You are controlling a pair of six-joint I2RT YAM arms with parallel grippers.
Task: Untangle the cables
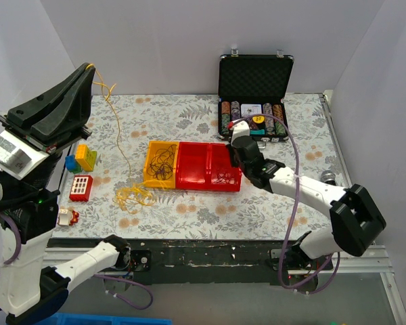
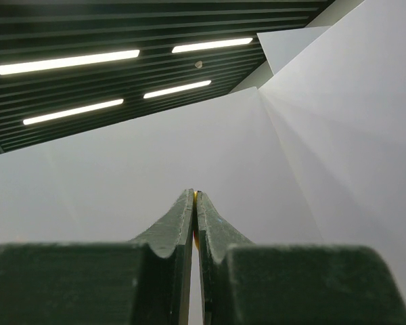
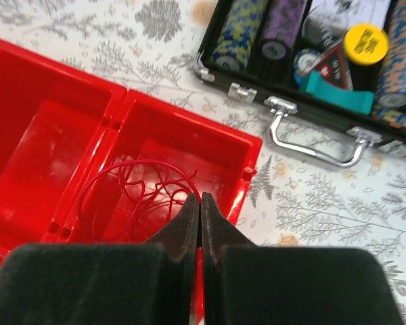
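The left arm stood raised high at the left side, over the far-left part of the table. Its left gripper (image 1: 89, 68) (image 2: 195, 196) was closed on a thin yellow cable (image 1: 137, 196); a little yellow showed between the pressed fingers. From there the cable hung in free air and came down to a loose heap on the table with the flowered cloth (image 1: 189, 211), just beside the near-left corner of a yellow plastic bin (image 1: 147, 166). Thin dark cables (image 1: 162, 162) lay tangled inside this bin.

A red plastic tray with two compartments (image 1: 196, 162) (image 3: 27, 135) touched the yellow bin's right edge. A thin red cable (image 1: 223, 178) (image 3: 155, 189) lay coiled in the compartment nearer to the open black poker chip case (image 1: 255, 78). The right gripper (image 1: 234, 150) (image 3: 200, 198) was above this compartment with its fingers pressed together; whether the tips touched the red cable I could not tell.

A wide strip of cloth ran between the bins and the near table edge. Coloured toy blocks (image 1: 81, 187) stood near the left edge, well apart from the heap.
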